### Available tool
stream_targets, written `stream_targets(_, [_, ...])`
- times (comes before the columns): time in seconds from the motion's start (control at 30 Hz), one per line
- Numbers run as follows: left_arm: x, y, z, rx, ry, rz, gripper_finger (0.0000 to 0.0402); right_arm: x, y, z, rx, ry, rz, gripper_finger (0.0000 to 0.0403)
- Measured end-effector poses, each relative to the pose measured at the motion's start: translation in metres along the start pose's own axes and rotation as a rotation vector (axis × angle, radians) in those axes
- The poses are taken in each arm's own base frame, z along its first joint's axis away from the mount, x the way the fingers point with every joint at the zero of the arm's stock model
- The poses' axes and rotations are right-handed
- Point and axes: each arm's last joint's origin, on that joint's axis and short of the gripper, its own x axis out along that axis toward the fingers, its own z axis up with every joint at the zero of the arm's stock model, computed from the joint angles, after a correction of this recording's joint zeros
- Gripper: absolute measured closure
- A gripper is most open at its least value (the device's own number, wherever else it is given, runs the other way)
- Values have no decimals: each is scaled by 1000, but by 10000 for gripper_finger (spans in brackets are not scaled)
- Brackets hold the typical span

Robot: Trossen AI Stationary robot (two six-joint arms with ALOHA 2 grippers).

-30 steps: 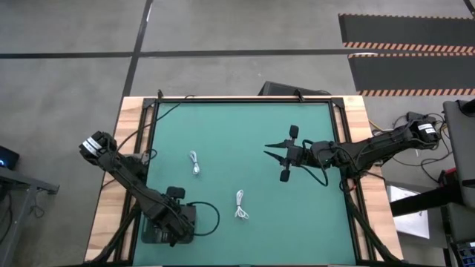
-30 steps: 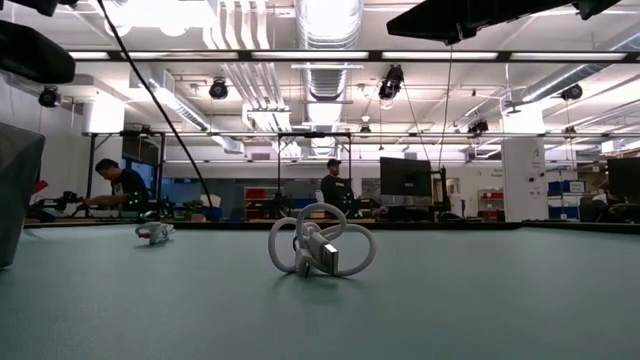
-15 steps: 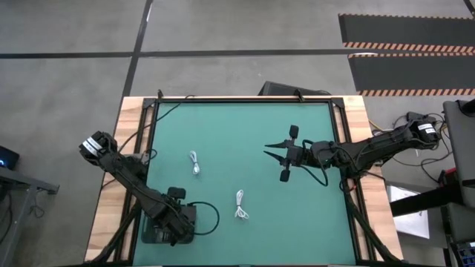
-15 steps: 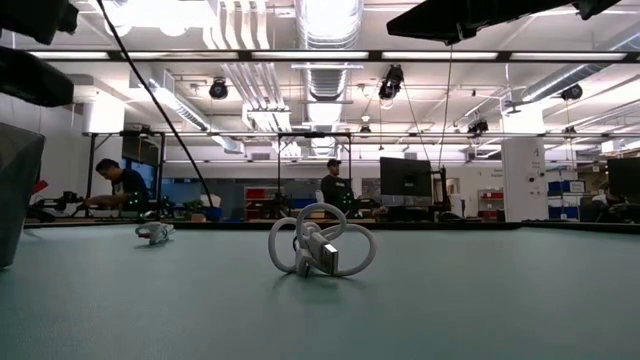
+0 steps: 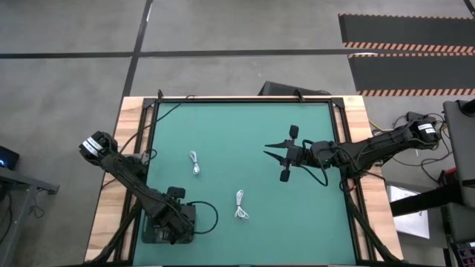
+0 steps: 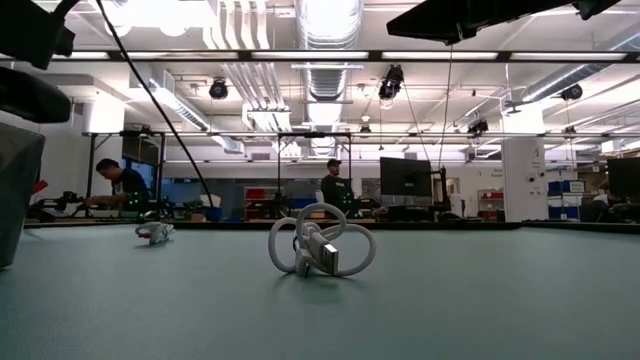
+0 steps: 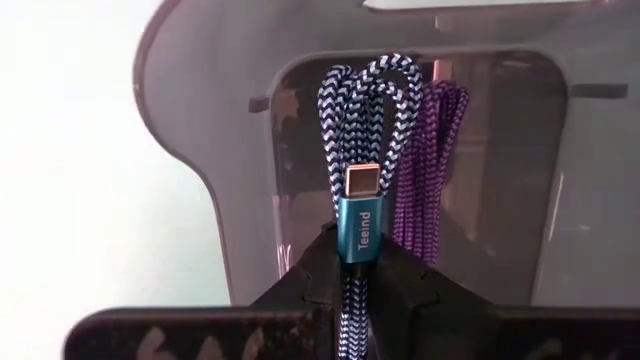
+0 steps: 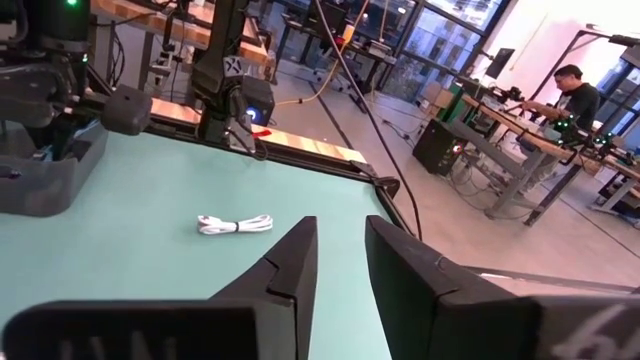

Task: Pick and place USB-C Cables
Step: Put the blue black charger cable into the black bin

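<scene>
My left gripper (image 7: 355, 265) is over a grey bin (image 5: 154, 233) at the table's near left corner. It is shut on a dark blue-and-white braided USB-C cable bundle (image 7: 360, 130). A second dark braided bundle (image 7: 437, 150) lies inside the bin. Two white coiled cables lie flat on the green mat, one left of centre (image 5: 195, 163) and one nearer the front (image 5: 241, 204). In the low view the front coil (image 6: 320, 240) is close and the other (image 6: 153, 232) is farther back. My right gripper (image 5: 272, 148) hovers open right of centre, touching nothing. My left gripper pinches the braided bundle between its two fingers (image 7: 305, 285), just behind the blue plug (image 7: 360, 215). The bundle runs along the fingers. Its looped end (image 7: 365, 85) sticks out past the fingertips over the bin's inside (image 7: 300, 150). I cannot tell whether it touches the bin.
The grey bin shows as a dark wall (image 6: 15, 190) at the low view's left edge. Wooden borders (image 5: 111, 185) frame the green mat. In the right wrist view a white cable (image 8: 235, 224) lies ahead of the open fingers. People work at benches in the room beyond.
In the low view, my left arm's dark body at the upper left has sunk lower over the bin. The high view shows nothing else moved, and both white cables lie where they were.
</scene>
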Motion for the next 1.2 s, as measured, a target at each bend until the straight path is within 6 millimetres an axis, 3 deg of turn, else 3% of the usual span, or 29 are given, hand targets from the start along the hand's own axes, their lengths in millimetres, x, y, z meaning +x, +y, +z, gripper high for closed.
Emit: stream_targets(1.2, [3,-1,0,-25,-6,-18,388,0,0,0,0,0,0,316])
